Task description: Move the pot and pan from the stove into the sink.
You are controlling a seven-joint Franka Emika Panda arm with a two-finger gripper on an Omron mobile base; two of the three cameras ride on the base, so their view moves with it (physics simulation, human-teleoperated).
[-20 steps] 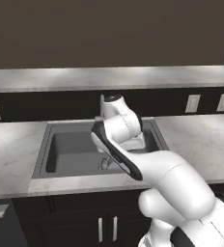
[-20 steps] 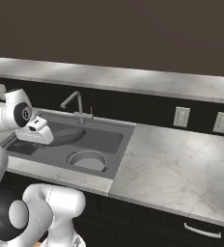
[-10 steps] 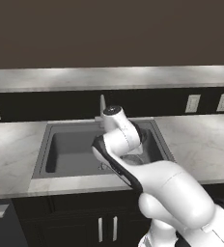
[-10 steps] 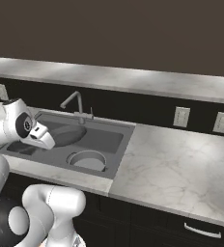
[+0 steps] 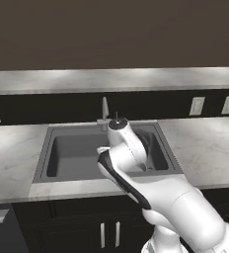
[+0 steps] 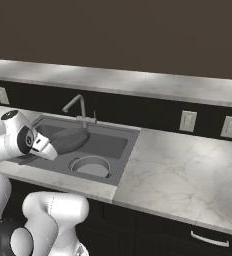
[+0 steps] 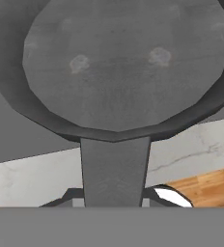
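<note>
A: Left base view first: where does the arm sit?

B: It is folded low in front of the sink (image 5: 55,148), wrist over the basin's right half, just before the faucet (image 5: 105,109). The hand itself is hidden behind the white links there.

A: And the right base view?

B: The pot (image 6: 90,166) already lies on the sink floor near the front right. The pan (image 6: 68,141) hangs above the basin's left part, bowl toward the faucet, held at the handle end by the gripper (image 6: 47,148). The forearm reaches in from the left, roughly level, hand tipped slightly down.

A: The hand view?

B: The pan's handle (image 7: 115,171) runs straight up from between the fingertips to the bowl, so I judge the gripper pinching that handle. Past the rim you see marble table (image 7: 32,181) edge and wooden floor (image 7: 208,188).

A: How should the placing go?

B: I'd keep the bowl level, lower it onto the bare floor left of the pot, clear of the faucet, and release only once it rests.
</note>
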